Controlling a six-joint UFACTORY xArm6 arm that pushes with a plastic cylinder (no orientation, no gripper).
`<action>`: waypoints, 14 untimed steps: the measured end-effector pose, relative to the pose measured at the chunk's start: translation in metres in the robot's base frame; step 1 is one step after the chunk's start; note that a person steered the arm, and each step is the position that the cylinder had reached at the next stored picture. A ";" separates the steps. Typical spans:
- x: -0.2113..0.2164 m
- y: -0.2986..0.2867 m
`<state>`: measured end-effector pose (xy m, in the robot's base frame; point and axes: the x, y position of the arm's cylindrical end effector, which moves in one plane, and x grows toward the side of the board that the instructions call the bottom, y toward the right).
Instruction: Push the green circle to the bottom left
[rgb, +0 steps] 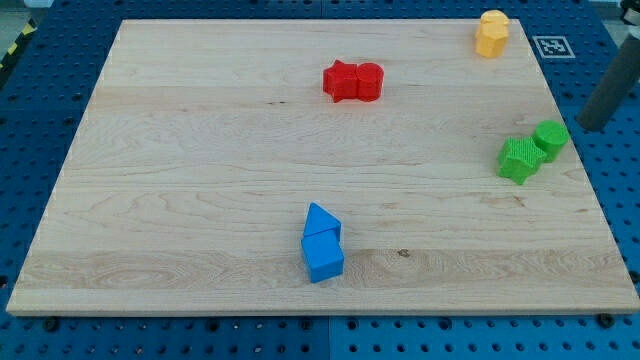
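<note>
The wooden board (200, 150) fills most of the view, lying on a blue perforated table (40, 110). Furthest left of the blocks, near the bottom edge, sit two blue blocks (321, 243) touching each other, a triangular one above a squarer one. Right of them and far up the board, a red star (341, 81) and a red cylinder (369, 82) sit pressed side by side. Further right, at the top right corner, lie two yellow blocks (491, 33), touching. Close to the right edge, the green star-like block (519, 159) touches the green circle (551, 137), which lies just up and right of it. My tip (584, 126) is a bare rod with nothing that opens or closes; it stands just right of the green circle, off the board's edge, close but apart.
</note>
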<state>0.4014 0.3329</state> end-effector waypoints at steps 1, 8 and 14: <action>0.001 0.004; 0.043 -0.231; 0.100 -0.342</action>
<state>0.5015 -0.0093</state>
